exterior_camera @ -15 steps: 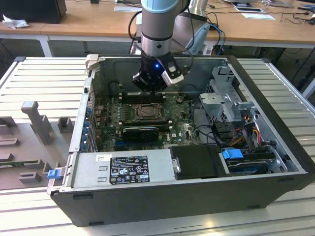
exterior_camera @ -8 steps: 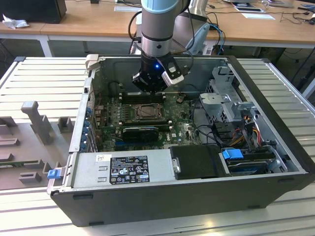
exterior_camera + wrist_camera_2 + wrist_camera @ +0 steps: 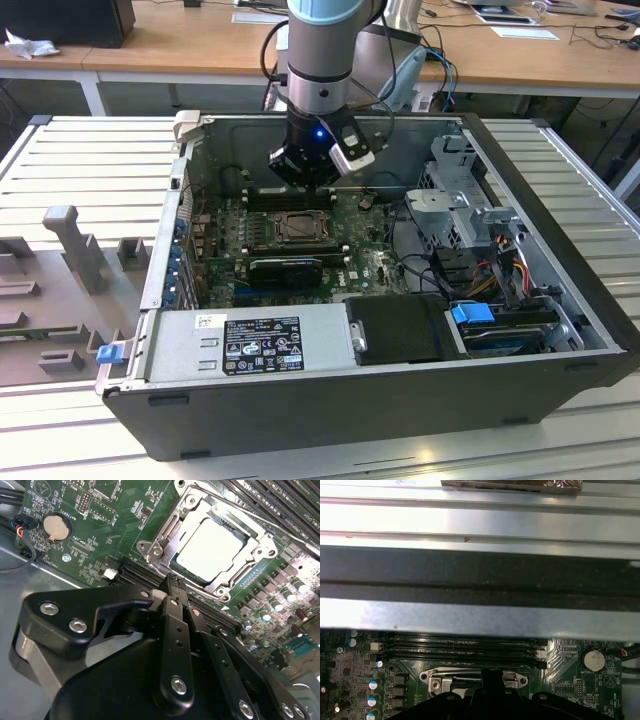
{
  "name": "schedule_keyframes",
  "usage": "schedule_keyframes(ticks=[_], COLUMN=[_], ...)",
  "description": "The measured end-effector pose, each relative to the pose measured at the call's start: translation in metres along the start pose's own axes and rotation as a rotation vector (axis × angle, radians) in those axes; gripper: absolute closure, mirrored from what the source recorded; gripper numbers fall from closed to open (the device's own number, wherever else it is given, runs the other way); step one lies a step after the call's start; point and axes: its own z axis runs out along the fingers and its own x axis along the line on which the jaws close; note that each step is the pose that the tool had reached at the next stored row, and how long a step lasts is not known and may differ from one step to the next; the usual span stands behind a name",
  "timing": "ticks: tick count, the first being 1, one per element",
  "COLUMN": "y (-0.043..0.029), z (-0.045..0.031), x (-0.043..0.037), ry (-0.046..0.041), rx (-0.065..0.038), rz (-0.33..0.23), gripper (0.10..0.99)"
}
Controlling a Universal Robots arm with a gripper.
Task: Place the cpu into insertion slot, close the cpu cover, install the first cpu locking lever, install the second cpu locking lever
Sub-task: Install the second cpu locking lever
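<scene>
Gripper over the motherboard inside the open computer case, just beyond the insertion slot; clenched on nothing. Around the slot: memory slots on the far side, a black card on the near side, power supply nearer still, drive cage toward the exterior view's right. Seen in the second wrist view: cpu seated in the slot, cpu cover lying down around it, gripper tip near the socket's corner, coin cell well apart. Seen in the first wrist view: case wall beyond the memory slots, socket half hidden by the gripper body.
</scene>
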Motion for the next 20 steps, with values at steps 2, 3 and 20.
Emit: schedule_keyframes(ticks=[2,3,20], y=[-0.0012,-0.0019,-0.0086], z=[0.0000,0.0000,-0.0055], x=[0.0000,0.0001,0.0000], ry=[-0.0001,-0.0001,-0.0002], rx=[0.000,0.000,-0.004], rz=[0.000,0.000,0.000], gripper=[0.980,0.980,0.980])
